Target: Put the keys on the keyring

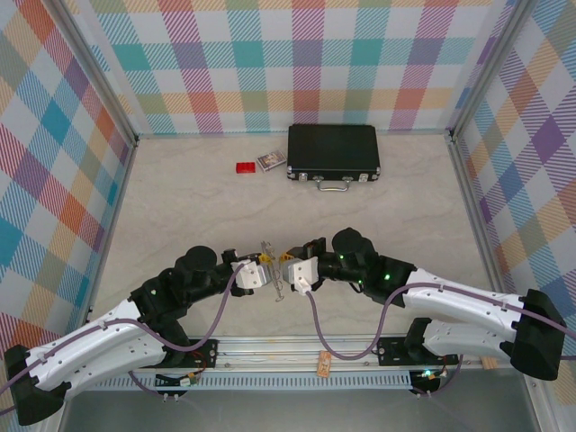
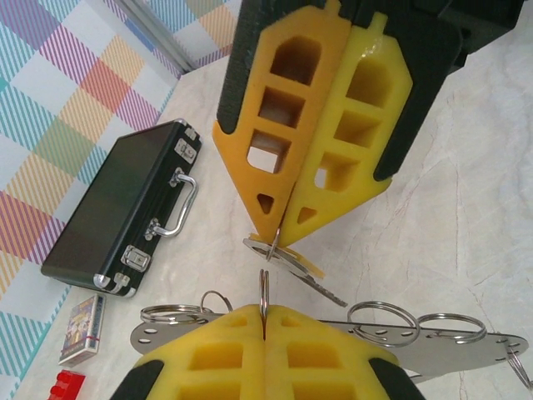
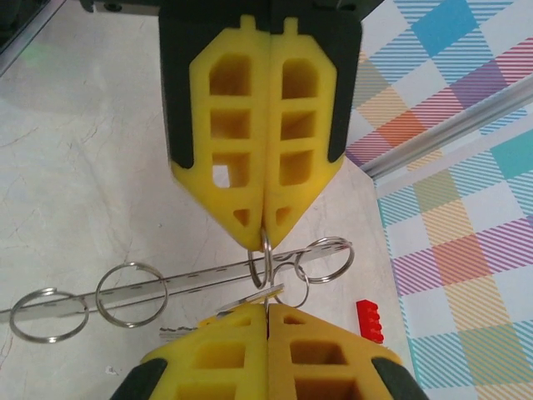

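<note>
— Start at the left. What are the left jaws doing?

— The left arm (image 1: 117,337) reaches in from 7 o'clock. The left jaws are pressed fully together, pinching the rim of a small split ring (image 2: 263,287) that stands edge-on at their tips.

— And the keyring?

— The keyring (image 2: 466,350) is a flat metal strip carrying several more rings. In the left wrist view it runs crosswise just behind those tips, out toward 9 and 3 o'clock. I cannot tell whether the pinched ring is threaded on the strip. From above, the strip sits between the two sets of jaws, just toward 6 o'clock of the middle of the table (image 1: 180,207).

— Where is the key?

— A silver key (image 2: 316,286) lies at the tips of the right jaws, just beside the pinched ring. In the left wrist view it sits at 12 o'clock from that ring, with its blade slanting toward 4 o'clock. There is a yellowish bit next to it that I cannot make out.

— And the right jaws?

— The right arm (image 1: 468,301) comes in from 4 o'clock. The right jaws are clamped tight on a thin ring at the key's head end, tip to tip with the left pair.

— Anything else?

— At the far edge there's a red block (image 1: 245,167) and a small box (image 1: 271,161) at 11 o'clock, and a black case (image 1: 333,151) at 12.
</note>
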Robot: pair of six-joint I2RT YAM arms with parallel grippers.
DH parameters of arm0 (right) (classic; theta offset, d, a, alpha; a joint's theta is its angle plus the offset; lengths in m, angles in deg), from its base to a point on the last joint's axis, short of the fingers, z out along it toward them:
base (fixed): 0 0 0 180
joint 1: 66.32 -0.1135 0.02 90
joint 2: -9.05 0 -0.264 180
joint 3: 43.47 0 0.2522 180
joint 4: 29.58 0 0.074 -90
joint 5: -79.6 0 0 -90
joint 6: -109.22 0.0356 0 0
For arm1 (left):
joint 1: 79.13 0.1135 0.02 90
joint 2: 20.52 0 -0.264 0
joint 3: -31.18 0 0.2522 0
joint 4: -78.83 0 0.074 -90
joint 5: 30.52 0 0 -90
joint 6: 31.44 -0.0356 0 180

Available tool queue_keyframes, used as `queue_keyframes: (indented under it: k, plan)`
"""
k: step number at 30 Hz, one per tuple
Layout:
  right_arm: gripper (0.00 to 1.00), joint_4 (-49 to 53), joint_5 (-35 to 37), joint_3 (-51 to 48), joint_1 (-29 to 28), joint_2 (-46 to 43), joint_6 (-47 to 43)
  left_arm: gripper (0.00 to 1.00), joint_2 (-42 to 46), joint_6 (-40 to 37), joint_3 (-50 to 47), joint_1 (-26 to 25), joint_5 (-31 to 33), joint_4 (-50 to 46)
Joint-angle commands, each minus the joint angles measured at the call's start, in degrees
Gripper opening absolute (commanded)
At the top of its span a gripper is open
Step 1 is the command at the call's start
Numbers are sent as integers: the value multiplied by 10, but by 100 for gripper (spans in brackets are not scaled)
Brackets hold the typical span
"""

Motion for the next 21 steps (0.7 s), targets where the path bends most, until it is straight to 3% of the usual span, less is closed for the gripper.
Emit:
queue_keyframes:
  k: [1,21]
  plan:
    - [0,-23,-1,-4,-3,-4,-13,0,3,9,20,-6,-13,5]
    - [0,-36,-6,0,-6,5,-12,0,-3,10,23,-6,-19,2]
